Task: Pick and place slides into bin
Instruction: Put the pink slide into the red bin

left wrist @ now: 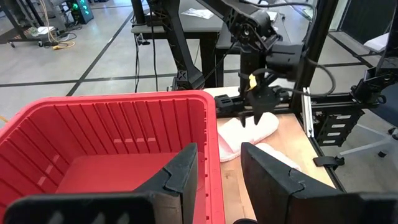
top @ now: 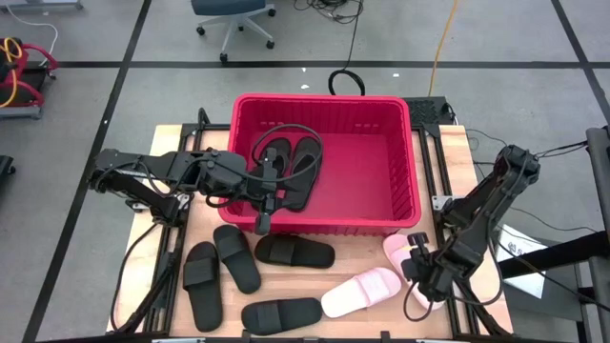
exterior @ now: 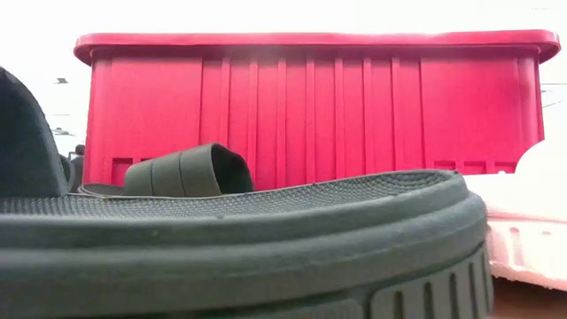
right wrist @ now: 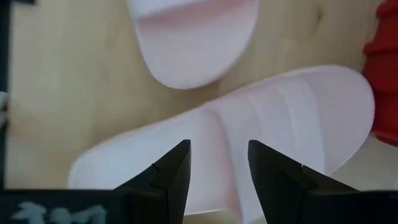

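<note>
The red bin [top: 400, 205] stands mid-table with two black slides [top: 289, 157] lying in it. Several more black slides [top: 236, 257] lie flat on the table in front of it, one of them close up in the low view [exterior: 266, 239]. Two pink slides lie at the near right, one [top: 362, 291] free and one [right wrist: 280, 118] right under my right gripper [right wrist: 217, 165]. That gripper [top: 419, 269] points down, open, with its fingers over the slide's strap and apart from it. My left gripper [left wrist: 217, 171] hangs open over the bin's near left rim [top: 264, 217].
The bin's near wall [exterior: 310, 115] rises just behind the slides on the table. The second pink slide [right wrist: 193, 37] lies close beside the one under my right gripper. The table's right edge and a frame post [top: 440, 202] are near the right arm.
</note>
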`<action>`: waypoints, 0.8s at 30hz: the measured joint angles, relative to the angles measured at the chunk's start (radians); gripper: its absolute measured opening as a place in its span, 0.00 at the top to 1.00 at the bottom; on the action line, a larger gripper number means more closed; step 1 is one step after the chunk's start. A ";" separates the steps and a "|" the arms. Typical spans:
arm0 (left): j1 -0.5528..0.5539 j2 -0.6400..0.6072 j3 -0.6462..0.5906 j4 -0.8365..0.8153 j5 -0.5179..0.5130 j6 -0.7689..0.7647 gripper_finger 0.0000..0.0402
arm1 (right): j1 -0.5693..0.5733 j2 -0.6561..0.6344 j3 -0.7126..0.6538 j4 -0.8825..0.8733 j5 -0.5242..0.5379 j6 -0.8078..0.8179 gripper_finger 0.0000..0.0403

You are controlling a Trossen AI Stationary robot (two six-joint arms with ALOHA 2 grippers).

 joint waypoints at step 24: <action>0.000 0.000 0.000 0.002 0.000 0.000 0.70 | -0.001 -0.001 -0.134 0.022 0.110 0.078 0.62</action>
